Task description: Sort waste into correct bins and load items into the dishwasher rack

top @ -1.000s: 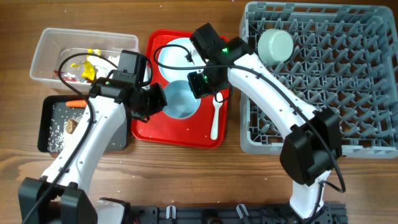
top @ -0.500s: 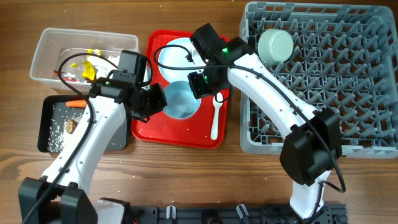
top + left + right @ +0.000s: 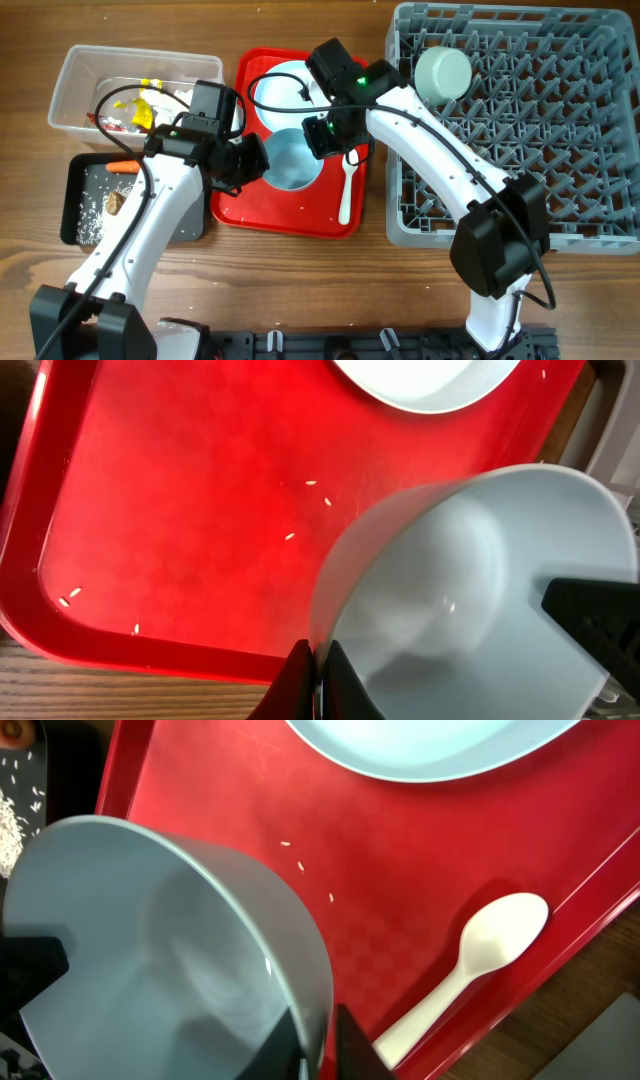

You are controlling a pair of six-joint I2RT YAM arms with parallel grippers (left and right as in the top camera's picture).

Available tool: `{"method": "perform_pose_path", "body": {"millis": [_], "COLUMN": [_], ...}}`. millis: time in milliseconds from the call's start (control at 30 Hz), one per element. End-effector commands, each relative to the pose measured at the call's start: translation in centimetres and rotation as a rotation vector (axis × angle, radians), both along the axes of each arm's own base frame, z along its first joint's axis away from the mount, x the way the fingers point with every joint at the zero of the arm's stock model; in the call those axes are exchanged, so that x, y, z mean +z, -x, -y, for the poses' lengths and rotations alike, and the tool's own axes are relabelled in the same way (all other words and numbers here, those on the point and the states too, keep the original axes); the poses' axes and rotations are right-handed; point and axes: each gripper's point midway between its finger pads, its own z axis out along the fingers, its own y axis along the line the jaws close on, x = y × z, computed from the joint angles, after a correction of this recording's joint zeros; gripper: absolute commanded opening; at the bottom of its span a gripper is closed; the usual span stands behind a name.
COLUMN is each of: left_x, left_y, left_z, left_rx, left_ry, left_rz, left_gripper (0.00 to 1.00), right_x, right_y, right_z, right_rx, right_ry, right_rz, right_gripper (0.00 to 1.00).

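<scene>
1. Nothing has shifted since a second ago; both arms sit as before.
2. The left gripper (image 3: 318, 678) and right gripper (image 3: 320, 1038) are each pinched tight on opposite rims of the plain, glossy light blue bowl (image 3: 290, 160), over the red tray (image 3: 240, 210).
3. The red tray holds the plate (image 3: 285, 85), white spoon (image 3: 346, 195) and stray grains.
4. The clear tub (image 3: 70, 75) holds wrappers (image 3: 140, 105).
5. The black tray (image 3: 190, 220) holds rice (image 3: 92, 215), a brown lump (image 3: 115, 201) and the carrot (image 3: 123, 165).
6. The rack (image 3: 520, 130) holds an upturned bowl (image 3: 443, 72).

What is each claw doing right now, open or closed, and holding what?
Left claw: closed on the light blue bowl, at its rim.
Right claw: closed on the same bowl's opposite rim.
</scene>
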Motion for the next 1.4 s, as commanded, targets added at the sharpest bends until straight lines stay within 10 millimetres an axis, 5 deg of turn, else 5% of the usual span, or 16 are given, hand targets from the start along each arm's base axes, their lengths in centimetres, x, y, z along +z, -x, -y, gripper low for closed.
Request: {"method": "perform_pose_path", "body": {"millis": [0,267,500,633,767,900,1167,1267,1367], "left_x": [0.8,1.5,2.9,4.2,5.9,6.6,6.4,6.4,6.5], "left_y": [0.0,-0.2,-0.5,-0.8,-1.1,-1.2,-1.3,-1.3,-1.4], "left_z": [0.4,1.4,1.5,1.4,0.2,-1.7,-2.4,-2.4,-2.4], "left_rx": [-0.024,-0.044,-0.045,-0.042,-0.010,0.043,0.061,0.061,0.061], "left_ry": [0.020,0.076,0.087,0.097,0.081,0.028,0.002,0.002,0.003], "left_rz": [0.027,0.048,0.101,0.151,0.212,0.245,0.243,0.245,0.247], "left_gripper": [0.04,0.08,0.54,0.61,0.63,0.69,0.88,0.98,1.00], "right_x": [0.8,0.9,1.2,2.0,5.1,9.3,18.5,21.0,21.7], "right_y": [-0.1,-0.5,-1.3,-1.9,-3.6,-6.2,-7.7,-8.3,-9.9], "right_z": [-0.3,0.0,0.9,1.4,3.7,11.4,33.1,38.0,40.4], "right_rx": [0.006,-0.008,-0.055,-0.070,-0.110,-0.282,-0.801,-0.853,-0.819], "right_ry": [-0.014,-0.016,-0.022,-0.034,-0.052,0.066,0.570,0.730,0.801], "right_rz": [0.014,0.021,0.022,0.042,0.124,0.287,0.653,0.752,0.812], "right_gripper": [0.04,0.04,0.04,0.04,0.05,0.04,0.04,0.04,0.04]}}
